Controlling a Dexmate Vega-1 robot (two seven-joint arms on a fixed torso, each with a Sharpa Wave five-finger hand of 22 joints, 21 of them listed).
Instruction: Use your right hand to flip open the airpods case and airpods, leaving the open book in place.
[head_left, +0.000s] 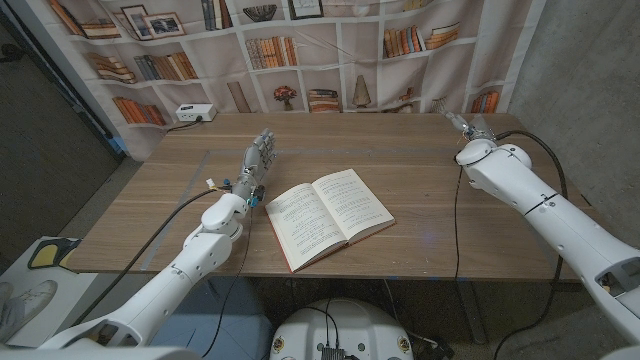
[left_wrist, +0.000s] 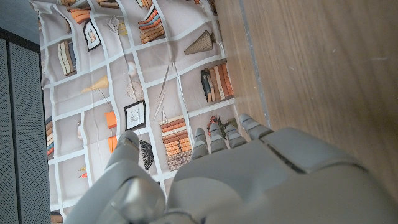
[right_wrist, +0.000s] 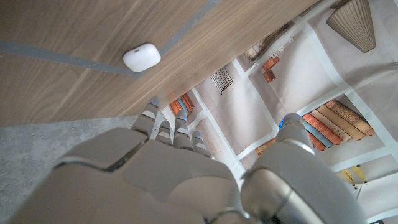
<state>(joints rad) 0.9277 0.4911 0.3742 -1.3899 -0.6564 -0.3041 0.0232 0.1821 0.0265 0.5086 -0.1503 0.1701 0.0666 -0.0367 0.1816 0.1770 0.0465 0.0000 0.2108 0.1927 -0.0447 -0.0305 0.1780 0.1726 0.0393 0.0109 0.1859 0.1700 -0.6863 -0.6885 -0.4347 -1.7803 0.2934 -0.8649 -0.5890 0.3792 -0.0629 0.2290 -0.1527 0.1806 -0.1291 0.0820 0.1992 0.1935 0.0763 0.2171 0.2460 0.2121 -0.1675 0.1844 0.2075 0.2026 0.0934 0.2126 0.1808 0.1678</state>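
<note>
Lying shut on the wooden table (right_wrist: 56, 37), the white airpods case (right_wrist: 142, 57) shows in the right wrist view close to the table's far edge, lid closed, so nothing can be told of what is inside. It rests beside a grey line in the wood, untouched, with bare table between it and the fingertips (right_wrist: 163, 127) of the right hand (right_wrist: 186, 174). That hand holds nothing; its fingers reach out toward the case with the thumb set well apart from them. In the head view the right hand (head_left: 468, 124) hovers near the table's far right corner, too small there to judge its fingers, and the case itself cannot be made out.

The open book (head_left: 328, 216) lies near the middle of the table, pages up, turned at an angle, its reddish cover showing along the near edge. Nothing rests on its pages.

The left hand (head_left: 256, 160) is held upright above the table, left of the book and apart from it, fingers extended and loosely together, grasping nothing. In the left wrist view the same hand (left_wrist: 249, 174) shows its palm, fingers straight.

A bookshelf-printed backdrop (head_left: 330, 50) hangs behind the table. A small white box (head_left: 194, 112) sits at the far left corner.
</note>
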